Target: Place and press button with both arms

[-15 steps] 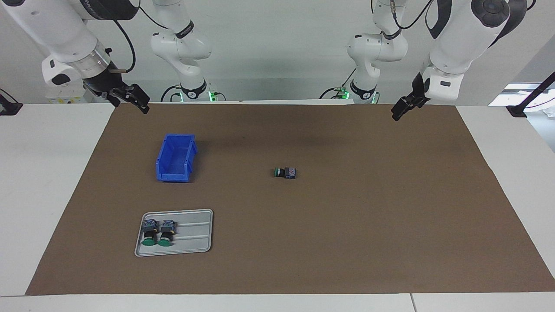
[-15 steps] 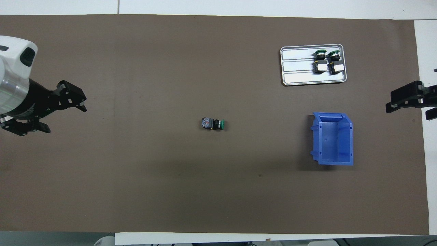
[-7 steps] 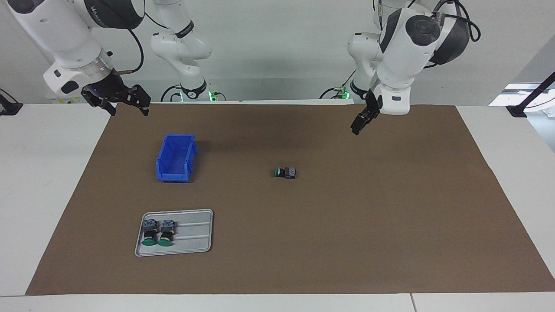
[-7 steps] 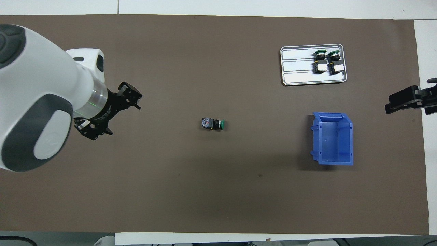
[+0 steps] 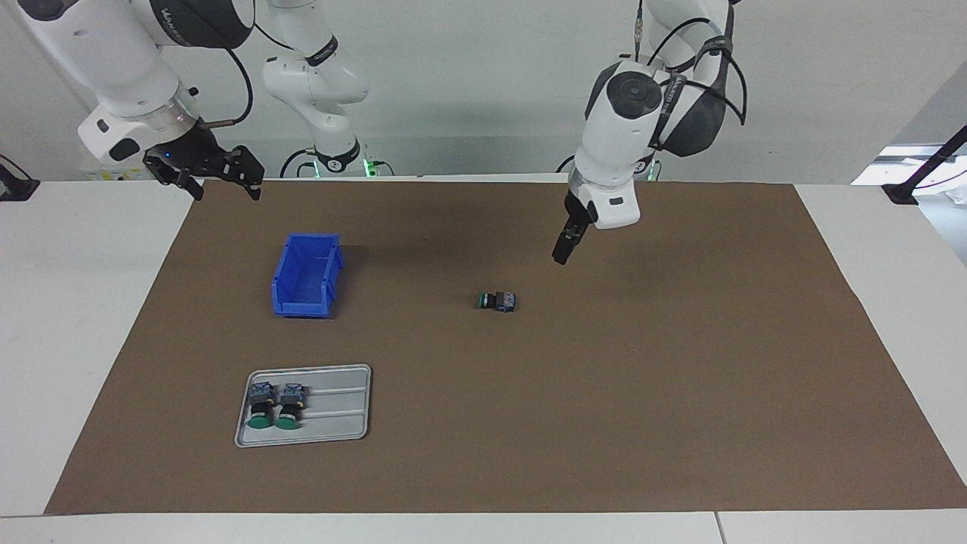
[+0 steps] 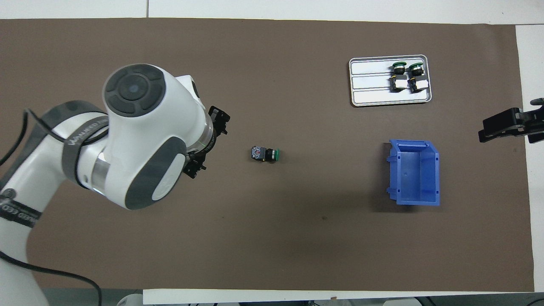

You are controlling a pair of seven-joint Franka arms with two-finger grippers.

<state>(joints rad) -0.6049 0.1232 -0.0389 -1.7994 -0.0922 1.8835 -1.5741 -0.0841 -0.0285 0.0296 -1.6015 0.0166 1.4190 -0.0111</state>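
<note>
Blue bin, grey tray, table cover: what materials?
Blue bin: likely moulded plastic, even saturated colour, ribbed walls, slight sheen. Grey tray: metal or metal-look plastic, pale silvery finish, pressed ridges, rolled rim. Brown table cover: matte, paper or felt-like sheet, no gloss.

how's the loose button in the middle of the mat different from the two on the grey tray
The loose button lies alone on the bare brown mat; the tray buttons sit side by side on the grey tray. The loose button's green cap points toward the right arm's end of the table; the tray buttons' caps point away from the robots. All share green caps, black bodies and blue-grey ends, and all lie on their sides.
</note>
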